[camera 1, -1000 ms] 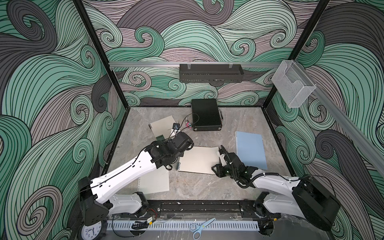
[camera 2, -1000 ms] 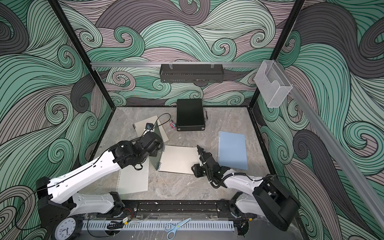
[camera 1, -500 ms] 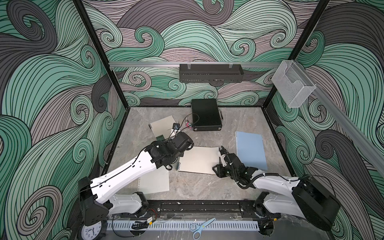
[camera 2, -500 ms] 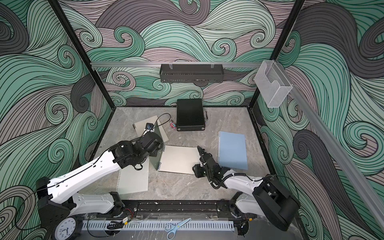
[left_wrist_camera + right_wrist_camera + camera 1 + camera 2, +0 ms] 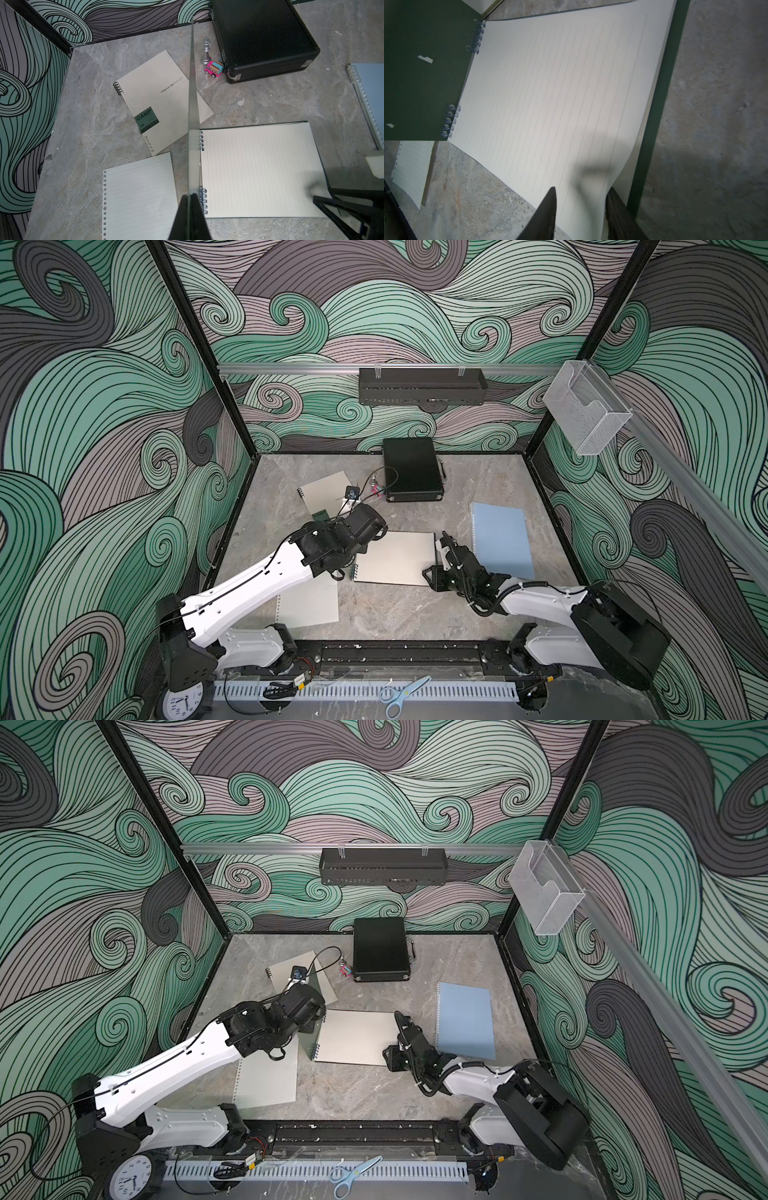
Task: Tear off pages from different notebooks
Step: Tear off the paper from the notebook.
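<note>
Both top views are evenly and brightly lit from above and sharp throughout, with only faint shadows on the table (image 5: 415,614). The wrist views are dimmer. The right gripper (image 5: 582,190) is blurred and casts a soft shadow on the page (image 5: 550,93), and the raised cover (image 5: 192,124), seen edge-on, is out of focus.

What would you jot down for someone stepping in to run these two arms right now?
Left gripper: shut on the upright front cover of the dark green spiral-bound notebook, open mid-table.
Right gripper: open, jaws either side of the curled corner of the top lined page; not gripped yet.
Beige spiral-bound notebook with green CAMP label: closed, back left. Light blue spiral-bound notebook: closed, right side.
Done: one loose off-white lined sheet with punched holes lies by the left arm; its source is unclear.
Left: tear out the green notebook's page, then the others.
</note>
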Tool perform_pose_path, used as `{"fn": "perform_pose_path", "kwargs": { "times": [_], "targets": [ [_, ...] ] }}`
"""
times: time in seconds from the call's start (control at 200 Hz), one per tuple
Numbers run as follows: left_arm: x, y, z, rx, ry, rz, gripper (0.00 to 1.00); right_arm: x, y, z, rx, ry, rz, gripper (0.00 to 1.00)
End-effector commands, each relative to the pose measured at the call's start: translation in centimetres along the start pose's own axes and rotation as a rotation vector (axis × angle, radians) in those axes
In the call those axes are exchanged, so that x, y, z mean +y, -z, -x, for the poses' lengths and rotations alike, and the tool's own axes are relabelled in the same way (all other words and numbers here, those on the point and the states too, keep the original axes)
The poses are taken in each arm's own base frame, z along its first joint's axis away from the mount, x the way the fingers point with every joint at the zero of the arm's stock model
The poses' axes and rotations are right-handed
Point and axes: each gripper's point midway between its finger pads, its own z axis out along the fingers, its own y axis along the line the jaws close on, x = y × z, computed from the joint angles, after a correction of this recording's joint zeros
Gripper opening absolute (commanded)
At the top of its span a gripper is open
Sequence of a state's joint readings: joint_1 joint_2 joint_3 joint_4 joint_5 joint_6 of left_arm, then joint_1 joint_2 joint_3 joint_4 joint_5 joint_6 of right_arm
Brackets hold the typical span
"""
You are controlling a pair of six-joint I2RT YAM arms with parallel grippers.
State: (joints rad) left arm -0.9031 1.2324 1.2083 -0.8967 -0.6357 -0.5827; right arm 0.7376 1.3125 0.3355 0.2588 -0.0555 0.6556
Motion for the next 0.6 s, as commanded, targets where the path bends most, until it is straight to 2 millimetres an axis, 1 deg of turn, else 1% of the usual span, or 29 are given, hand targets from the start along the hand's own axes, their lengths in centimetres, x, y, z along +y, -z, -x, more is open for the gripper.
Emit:
{"fn": "perform_pose_path", "kwargs": {
  "times": [0.0,0.12,0.275,0.385,0.475,0.595],
  "targets": [
    [0.6,0.5,0.7,-0.027,0.015,0.0,0.0,-1.0,-0.1,-1.3,0.023,-0.114,-0.029,0.41],
    [0.7,0.6,0.7,-0.027,0.014,0.001,0.0,0.1,-0.1,-1.2,0.022,-0.208,0.032,0.42],
    [0.7,0.7,0.8,-0.031,0.02,-0.003,0.0,0.8,-0.3,-1.1,0.021,-0.297,0.06,0.41],
    [0.9,0.8,0.6,-0.032,0.023,-0.002,0.0,1.5,0.1,-0.5,0.0,-0.3,0.08,0.41],
    [0.9,0.8,0.7,-0.035,0.025,-0.006,0.0,2.3,0.7,0.4,-0.029,-0.284,0.101,0.44],
    [1.0,1.0,0.8,-0.036,0.026,-0.005,0.0,3.0,1.4,0.9,-0.058,-0.275,0.126,0.47]
  ]
}}
